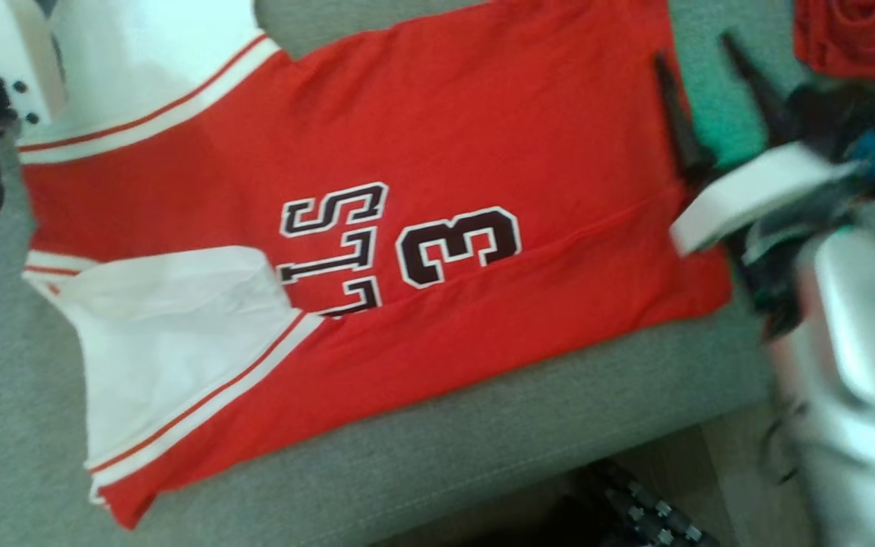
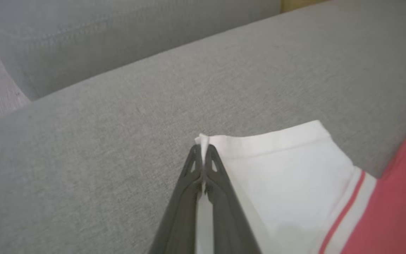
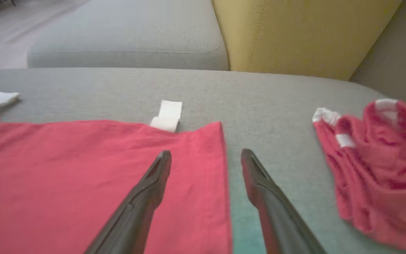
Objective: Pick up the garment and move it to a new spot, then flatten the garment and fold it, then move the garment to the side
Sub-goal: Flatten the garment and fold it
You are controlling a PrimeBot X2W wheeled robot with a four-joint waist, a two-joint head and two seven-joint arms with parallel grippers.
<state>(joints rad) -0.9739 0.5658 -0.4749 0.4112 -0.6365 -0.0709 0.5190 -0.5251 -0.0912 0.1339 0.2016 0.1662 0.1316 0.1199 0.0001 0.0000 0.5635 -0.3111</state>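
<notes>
Left gripper [image 2: 202, 155] is pinched tight on the corner of a white sleeve [image 2: 287, 165], a sliver of cloth poking up between its two dark, tapered fingers. Right gripper [image 3: 205, 155] stands with its fingers spread and grips nothing. One finger hangs over the shirt's red edge and the other over bare cushion; whether either touches the cloth cannot be told.

The shirt [image 1: 483, 137] is a soft red jersey lying spread almost flat on the sofa [image 1: 483, 441], whose grey upholstery has a fine woven grain. Both sleeves are white, each joined to the red body by white bands with a thin red stripe. Across the chest run blocky black letters and a large 3, outlined in white. A shallow crease crosses the lower body.

A small white tag [image 3: 167, 116] sticks out past the shirt's far edge. Well to the right of the open fingers lies a second red garment [image 3: 375, 169], crumpled in a heap. Behind it rises a yellow cushion [image 3: 294, 31] with a stitched seam
</notes>
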